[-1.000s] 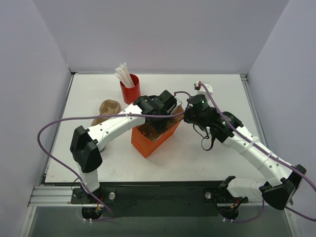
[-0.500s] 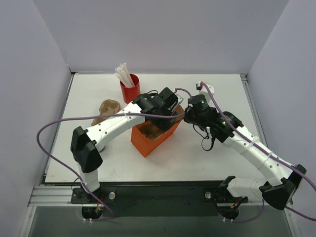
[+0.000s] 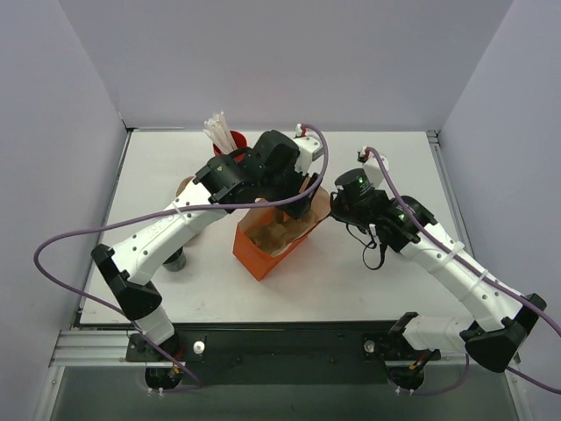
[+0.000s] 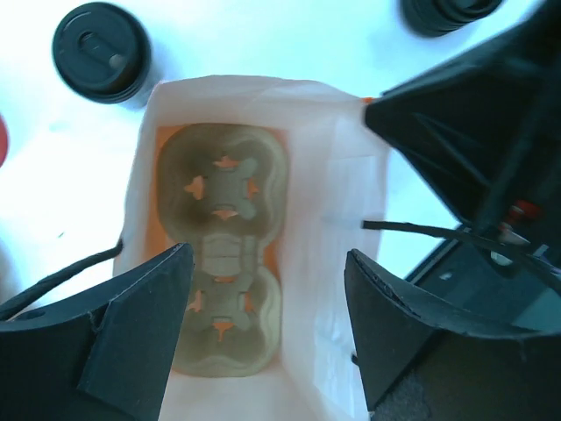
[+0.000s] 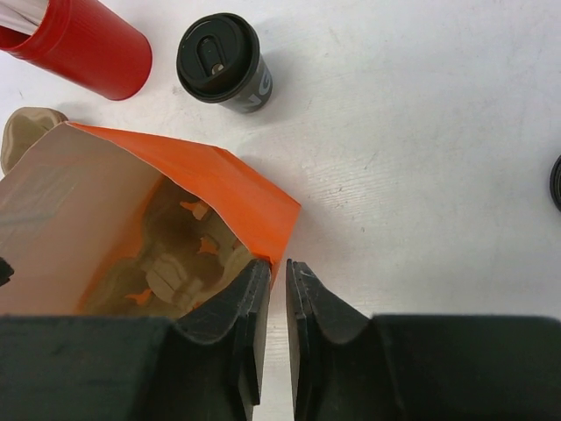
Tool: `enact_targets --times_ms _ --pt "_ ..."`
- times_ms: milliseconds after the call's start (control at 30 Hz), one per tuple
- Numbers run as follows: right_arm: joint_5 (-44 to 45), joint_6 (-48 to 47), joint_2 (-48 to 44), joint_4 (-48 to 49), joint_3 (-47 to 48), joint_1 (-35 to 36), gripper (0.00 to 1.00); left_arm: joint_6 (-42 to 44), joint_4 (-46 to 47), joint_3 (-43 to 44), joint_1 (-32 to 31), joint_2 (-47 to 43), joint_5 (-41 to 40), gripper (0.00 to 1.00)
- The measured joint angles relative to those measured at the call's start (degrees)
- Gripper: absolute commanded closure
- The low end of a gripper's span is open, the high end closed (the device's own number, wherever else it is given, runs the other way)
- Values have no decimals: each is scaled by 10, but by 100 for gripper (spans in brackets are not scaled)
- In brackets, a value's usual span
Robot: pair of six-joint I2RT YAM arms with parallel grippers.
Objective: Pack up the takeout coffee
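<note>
From above, my left hand (image 3: 300, 195) hangs over the open orange paper bag (image 3: 259, 254) on the white surface (image 3: 351, 289), and my right hand (image 3: 333, 209) is at its right rim.

Left wrist: my fingers are spread and hold nothing, above the brown 2-well pulp carrier (image 4: 223, 263) lying inside the bag. 1 small dark paper cup with a round black lid (image 4: 99, 51) stands outside the bag, and a second such cup (image 4: 447, 10) stands farther off.

Right wrist: my fingers are just opening at the bag's wall. The first cup stands near the red cup (image 5: 83, 44).

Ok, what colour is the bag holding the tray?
The bag is orange outside, pale inside; shows best in the right wrist view.
</note>
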Motion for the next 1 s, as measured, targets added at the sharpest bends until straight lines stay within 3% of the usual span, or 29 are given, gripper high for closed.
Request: enact_targets --times_ms 300,433,700,767,1000 --pt "-13 -60 3 -18 69 3 78 -17 19 8 0 -24 46 14" --pt "-17 -94 9 -19 94 3 76 -21 23 9 0 -46 11 4" --pt "-85 -195 45 -19 148 -8 64 -61 51 -31 4 -141 -108 3" --pt "-132 -222 66 -12 174 -26 61 -80 53 -54 16 -168 -112 3" --pt "-244 -279 158 -4 228 -103 59 -154 56 -166 156 -245 -59 3"
